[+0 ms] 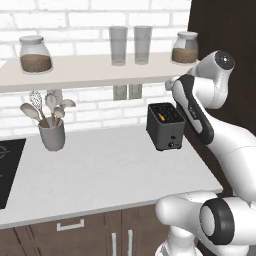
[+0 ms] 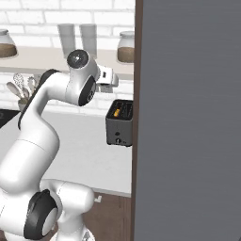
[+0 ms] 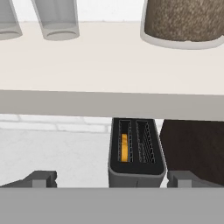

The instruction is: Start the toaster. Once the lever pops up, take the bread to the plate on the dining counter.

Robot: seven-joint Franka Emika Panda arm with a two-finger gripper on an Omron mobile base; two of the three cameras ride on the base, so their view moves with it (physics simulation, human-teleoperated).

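Jaws point(image 3: 112, 180) stood wide apart, holding nothing, hovering above the toaster point(image 3: 136, 151). Toaster: boxy dark grey, two wire-lined slots, sat on the smooth pale desk point(image 1: 100, 170) near its right end, next to a dark wood panel point(image 3: 192, 144). Bread point(image 3: 124, 148), golden-edged slice, sat down in the left slot. Beyond, a matte pale shelf point(image 3: 109, 65) carried two clear glasses point(image 1: 130, 45) and a rounded glass jar point(image 3: 183, 22) of brown grains. White brick wall point(image 1: 100, 107) behind.

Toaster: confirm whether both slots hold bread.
No. In the hand view the toaster holds bread in one slot; the other is empty.
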